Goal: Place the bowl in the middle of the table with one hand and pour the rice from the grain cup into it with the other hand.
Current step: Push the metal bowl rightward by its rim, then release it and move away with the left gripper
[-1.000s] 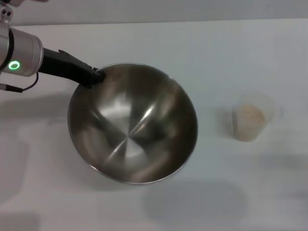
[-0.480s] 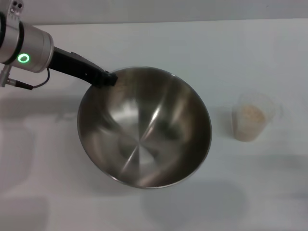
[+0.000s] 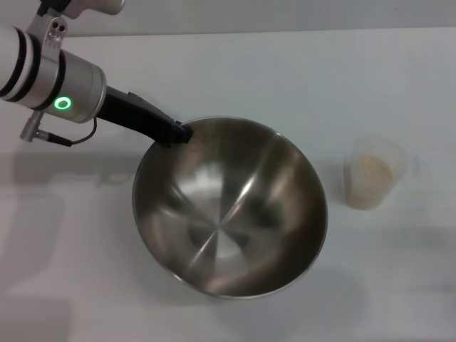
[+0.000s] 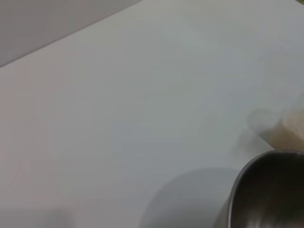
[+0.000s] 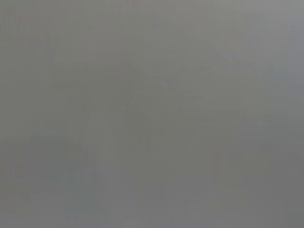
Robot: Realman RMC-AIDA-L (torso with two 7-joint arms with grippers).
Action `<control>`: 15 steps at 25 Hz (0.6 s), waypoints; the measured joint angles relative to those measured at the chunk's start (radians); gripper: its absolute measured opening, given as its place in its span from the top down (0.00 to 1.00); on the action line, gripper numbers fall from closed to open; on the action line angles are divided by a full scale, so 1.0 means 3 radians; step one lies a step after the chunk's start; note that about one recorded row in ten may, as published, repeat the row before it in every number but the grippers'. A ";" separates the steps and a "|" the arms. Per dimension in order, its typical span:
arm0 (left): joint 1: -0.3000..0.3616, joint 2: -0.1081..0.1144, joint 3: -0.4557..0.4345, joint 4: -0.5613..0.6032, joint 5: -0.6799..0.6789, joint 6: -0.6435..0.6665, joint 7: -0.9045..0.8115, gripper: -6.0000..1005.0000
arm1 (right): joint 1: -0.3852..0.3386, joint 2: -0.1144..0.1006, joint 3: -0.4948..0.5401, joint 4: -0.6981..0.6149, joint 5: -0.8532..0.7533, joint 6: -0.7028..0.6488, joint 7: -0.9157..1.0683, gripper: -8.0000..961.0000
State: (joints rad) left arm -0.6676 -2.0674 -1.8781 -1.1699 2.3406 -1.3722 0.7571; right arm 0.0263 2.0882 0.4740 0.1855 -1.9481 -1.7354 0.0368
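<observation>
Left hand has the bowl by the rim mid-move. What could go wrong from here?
1. The left hand grips the bowl at one point on its far-left rim, and the bowl looks tilted; such a one-sided hold could slip or let it swing.
2. The grain cup of rice stands just right of the bowl on the table. Carrying the bowl much farther right could knock it over.
3. The right hand is not in view, so its pouring path is unchecked.
</observation>
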 joint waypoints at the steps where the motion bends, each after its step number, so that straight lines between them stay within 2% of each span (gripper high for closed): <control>1: 0.0000 0.0000 0.0000 0.0000 0.0000 0.0000 0.0000 0.95 | 0.0002 0.0000 0.0000 0.0000 0.0000 0.0002 0.0000 0.13; 5: -0.0140 0.0006 -0.0001 0.0202 -0.0001 0.0140 0.0020 0.95 | 0.0006 -0.0002 0.0000 0.0000 0.0000 0.0019 0.0000 0.13; 15: -0.0304 0.0014 -0.0013 0.0488 0.0006 0.0371 0.0043 0.95 | 0.0010 -0.0002 0.0000 0.0000 0.0000 0.0028 0.0000 0.13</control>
State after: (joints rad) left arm -0.7589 -2.0632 -1.8819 -1.0234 2.3424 -1.2610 0.7700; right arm 0.0293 2.0877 0.4740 0.1856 -1.9481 -1.7270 0.0368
